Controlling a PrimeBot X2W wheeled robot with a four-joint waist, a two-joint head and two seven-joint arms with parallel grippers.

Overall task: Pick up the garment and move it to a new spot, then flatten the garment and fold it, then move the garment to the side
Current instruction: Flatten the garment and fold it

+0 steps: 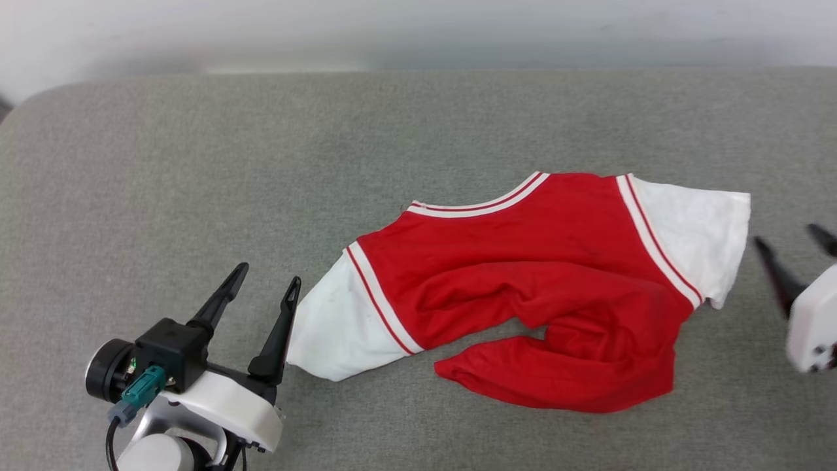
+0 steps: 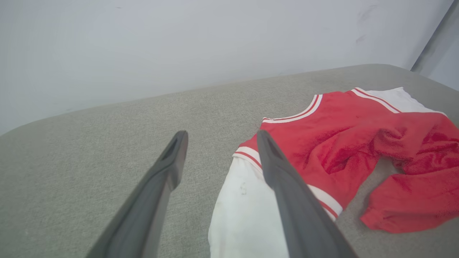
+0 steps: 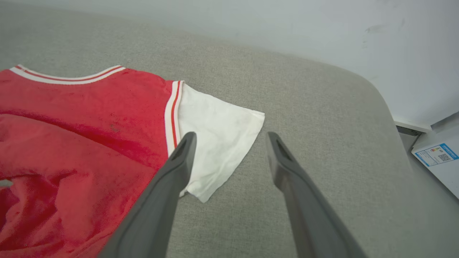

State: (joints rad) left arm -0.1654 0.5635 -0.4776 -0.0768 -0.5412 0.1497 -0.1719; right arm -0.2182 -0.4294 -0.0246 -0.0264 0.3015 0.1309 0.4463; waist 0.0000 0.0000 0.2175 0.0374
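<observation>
**Looks like a robot test room**

A wide surface [image 1: 196,163] covered in grey cloth, corners rounded, stands against a plain pale wall [image 2: 179,43]. The left claw [image 1: 269,273], on a cabled wrist, hangs over it. Off its edge lies a white box [image 3: 448,175] with a printed label [image 3: 435,154].

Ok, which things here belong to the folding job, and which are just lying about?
Job: shirt on the grey cushion; left gripper, open beside one white sleeve; right gripper, open near the other.
Lying about: white box with a blue label, beyond the cushion's edge.
</observation>
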